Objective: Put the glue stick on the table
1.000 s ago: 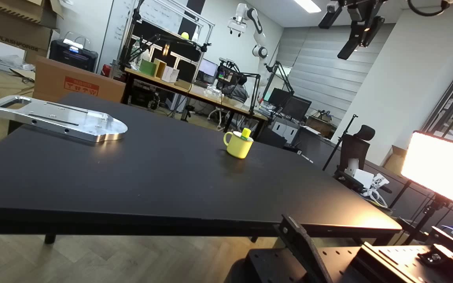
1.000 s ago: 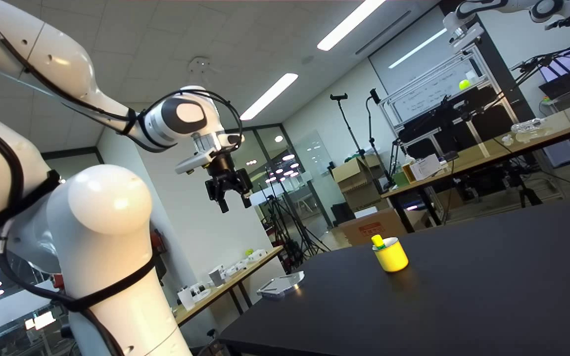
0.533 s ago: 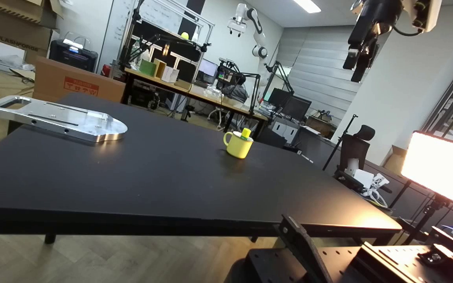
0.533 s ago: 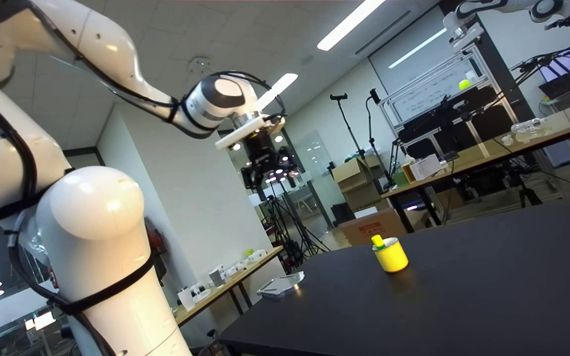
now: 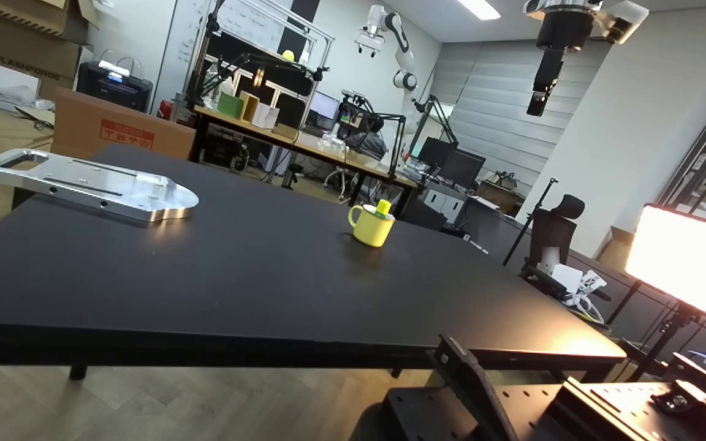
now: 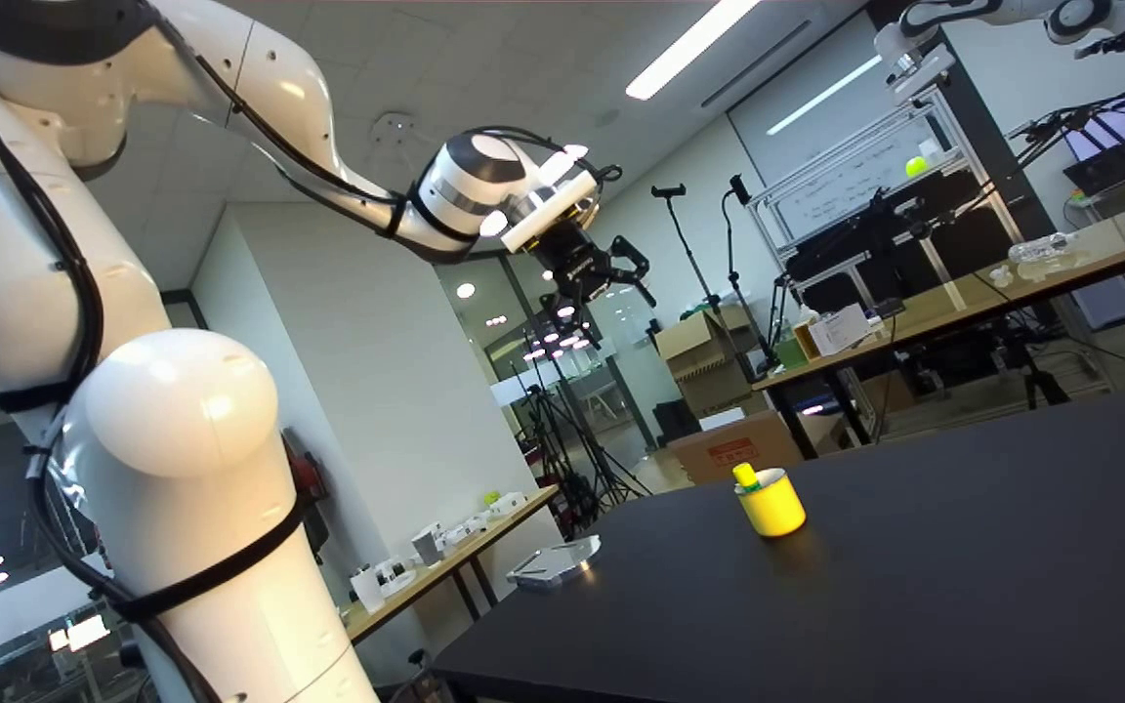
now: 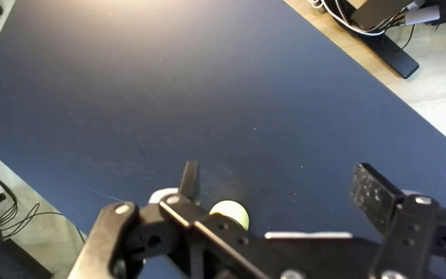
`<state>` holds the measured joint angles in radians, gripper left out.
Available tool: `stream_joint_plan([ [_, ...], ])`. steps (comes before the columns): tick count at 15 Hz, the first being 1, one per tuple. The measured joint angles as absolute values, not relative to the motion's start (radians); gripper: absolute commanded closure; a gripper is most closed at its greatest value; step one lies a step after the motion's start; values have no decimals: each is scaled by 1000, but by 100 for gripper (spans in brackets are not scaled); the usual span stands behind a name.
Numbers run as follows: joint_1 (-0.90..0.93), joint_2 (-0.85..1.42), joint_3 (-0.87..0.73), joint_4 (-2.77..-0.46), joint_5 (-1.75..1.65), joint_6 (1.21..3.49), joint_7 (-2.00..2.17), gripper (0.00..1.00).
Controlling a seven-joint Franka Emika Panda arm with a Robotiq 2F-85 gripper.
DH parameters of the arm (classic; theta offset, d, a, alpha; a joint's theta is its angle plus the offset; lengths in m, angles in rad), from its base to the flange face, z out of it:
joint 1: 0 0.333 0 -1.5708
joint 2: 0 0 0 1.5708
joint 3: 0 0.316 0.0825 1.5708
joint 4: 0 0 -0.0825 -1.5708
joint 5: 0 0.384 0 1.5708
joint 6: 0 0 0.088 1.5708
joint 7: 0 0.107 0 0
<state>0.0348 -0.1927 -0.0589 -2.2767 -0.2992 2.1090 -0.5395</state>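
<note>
The glue stick, with a yellow cap (image 5: pixel 383 207) and a green band, stands tilted inside a yellow mug (image 5: pixel 372 229) on the black table (image 5: pixel 236 275). The glue stick (image 6: pixel 746 476) and mug (image 6: pixel 774 508) also show in an exterior view. My gripper (image 6: pixel 624 322) is open and empty, high above the table and apart from the mug. In an exterior view the gripper (image 5: pixel 537 104) is seen edge-on at the top right. In the wrist view the gripper (image 7: pixel 277 166) has its fingers wide apart; a pale yellow part, likely the mug (image 7: pixel 232 211), shows behind the left finger. The glue stick is hidden there.
A silver metal plate with a handle hole (image 5: pixel 89 180) lies at a table end; it also shows in an exterior view (image 6: pixel 555 563). A bright light panel (image 5: pixel 690 263) stands beside the table. A black perforated mount (image 5: pixel 469 404) is near the front edge.
My gripper has moved to the right in an exterior view and tilted with its fingers toward the table side. It has turned edge-on in an exterior view. Mug and glue stick have not moved.
</note>
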Motion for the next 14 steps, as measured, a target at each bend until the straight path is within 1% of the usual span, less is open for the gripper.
stream_joint_plan([
  [9,35,-193,-58,-2274,-303,2111,-549,0],
  [12,15,-159,-65,-2264,-303,2202,-543,0],
  [14,-13,-87,-81,-2224,-294,2283,-539,0],
])
